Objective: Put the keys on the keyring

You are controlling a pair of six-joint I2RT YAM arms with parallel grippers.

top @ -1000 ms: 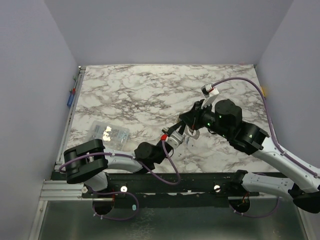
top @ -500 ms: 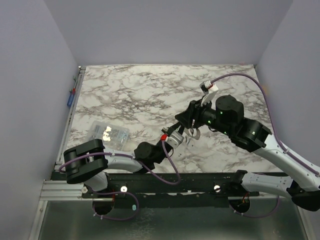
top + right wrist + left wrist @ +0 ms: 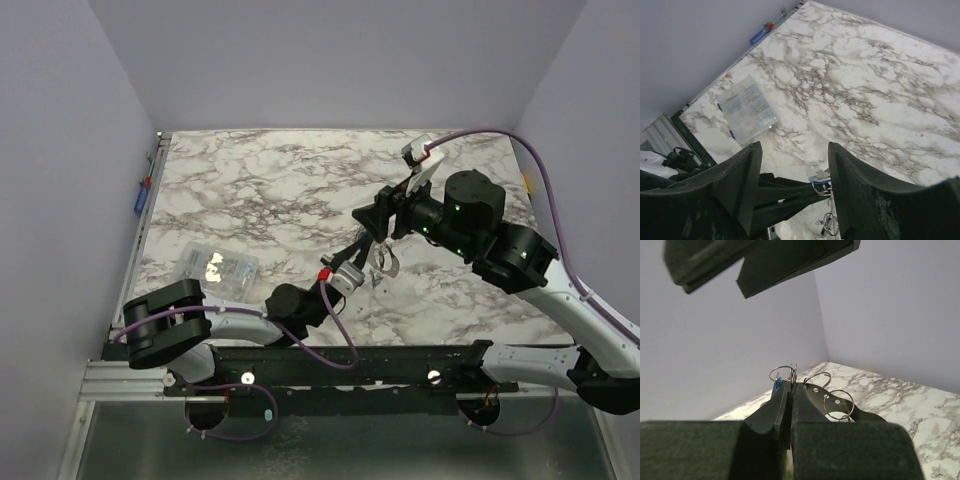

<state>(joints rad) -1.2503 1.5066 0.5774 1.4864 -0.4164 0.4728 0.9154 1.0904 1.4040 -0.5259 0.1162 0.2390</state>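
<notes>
Left wrist: left gripper [image 3: 791, 386] pinches the keyring [image 3: 782, 366]; a nudge from my spread right gripper [image 3: 794, 150] could twist it loose.

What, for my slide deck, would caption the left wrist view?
Left gripper shut on the keyring, a blue key beside its fingertips.

Saw the left gripper [image 3: 362, 260] poised over the marble table [image 3: 260, 190], a silvery cluster of keys [image 3: 385, 262] dangling at its tip. Found the right gripper [image 3: 372, 222] just above it. Noted a clear plastic box [image 3: 218, 266] lying well left.
</notes>
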